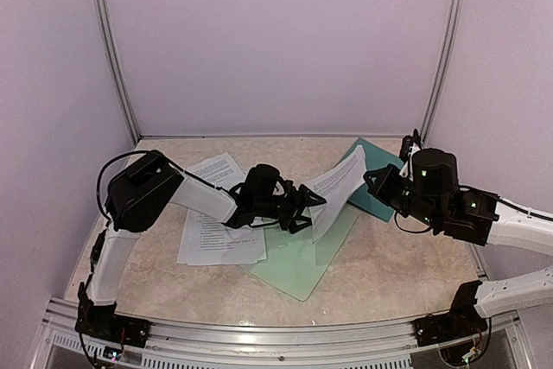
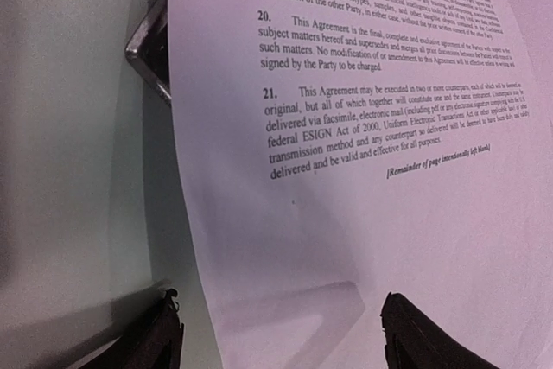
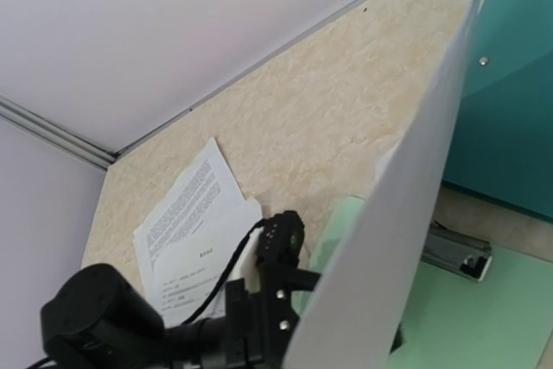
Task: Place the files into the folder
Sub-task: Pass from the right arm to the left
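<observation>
A printed sheet is raised, tilted, over the pale clipboard at the wide-spread left gripper. The right gripper is shut on its far edge. The teal folder is laid flat on the tabletop beneath that gripper.

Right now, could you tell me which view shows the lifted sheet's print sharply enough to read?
Left wrist: print on the lifted sheet reads clearly mid-frame, while the left fingers are blurred and dark; top external: print too small, lilac cast; right wrist: sheet at a grazing angle, no print visible.
</observation>
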Tool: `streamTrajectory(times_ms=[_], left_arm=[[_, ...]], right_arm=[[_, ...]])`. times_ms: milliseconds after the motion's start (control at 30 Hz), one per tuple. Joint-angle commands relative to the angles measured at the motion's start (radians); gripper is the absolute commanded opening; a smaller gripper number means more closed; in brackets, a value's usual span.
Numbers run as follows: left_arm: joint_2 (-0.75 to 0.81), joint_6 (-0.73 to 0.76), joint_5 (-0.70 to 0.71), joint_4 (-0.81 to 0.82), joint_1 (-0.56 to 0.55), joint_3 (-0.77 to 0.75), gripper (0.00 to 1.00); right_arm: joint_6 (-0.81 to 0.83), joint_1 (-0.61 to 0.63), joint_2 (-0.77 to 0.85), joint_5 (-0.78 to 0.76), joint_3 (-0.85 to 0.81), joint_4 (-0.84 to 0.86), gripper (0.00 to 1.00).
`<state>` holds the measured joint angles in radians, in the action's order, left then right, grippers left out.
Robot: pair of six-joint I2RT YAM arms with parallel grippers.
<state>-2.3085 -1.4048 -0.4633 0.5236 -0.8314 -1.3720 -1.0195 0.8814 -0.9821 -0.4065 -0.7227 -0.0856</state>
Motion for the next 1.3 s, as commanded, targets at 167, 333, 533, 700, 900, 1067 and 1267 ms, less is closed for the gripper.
streamTrajectory(times_ms=[167, 333, 533, 700, 900, 1067, 1267], left_arm=[[-0.070, -0.024, -0.019, 0.035, 0.006, -0.072, 0.68], [-0.069, -0.013, -0.018, 0.050, 0.013, -0.091, 0.60], [-0.093, -0.061, -0.044, 0.111, 0.024, -0.112, 0.49], [-0.091, -0.046, -0.046, 0.103, 0.032, -0.110, 0.39], [-0.075, -0.027, -0.047, 0.102, 0.043, -0.094, 0.25], [-0.053, -0.009, -0.046, 0.101, 0.055, -0.072, 0.10], [-0.011, 0.024, -0.032, 0.078, 0.071, -0.034, 0.00]], right_arm=[[-0.005, 0.008, 0.027, -0.025, 0.007, -0.023, 0.00], [-0.007, 0.008, 0.035, -0.033, 0.016, -0.029, 0.00], [-0.010, 0.007, 0.050, -0.046, 0.027, -0.043, 0.00], [-0.009, 0.007, 0.055, -0.053, 0.029, -0.053, 0.00], [-0.007, 0.008, 0.051, -0.055, 0.030, -0.056, 0.00], [-0.009, 0.008, 0.051, -0.054, 0.038, -0.058, 0.00], [-0.014, 0.007, 0.056, -0.051, 0.053, -0.062, 0.00]])
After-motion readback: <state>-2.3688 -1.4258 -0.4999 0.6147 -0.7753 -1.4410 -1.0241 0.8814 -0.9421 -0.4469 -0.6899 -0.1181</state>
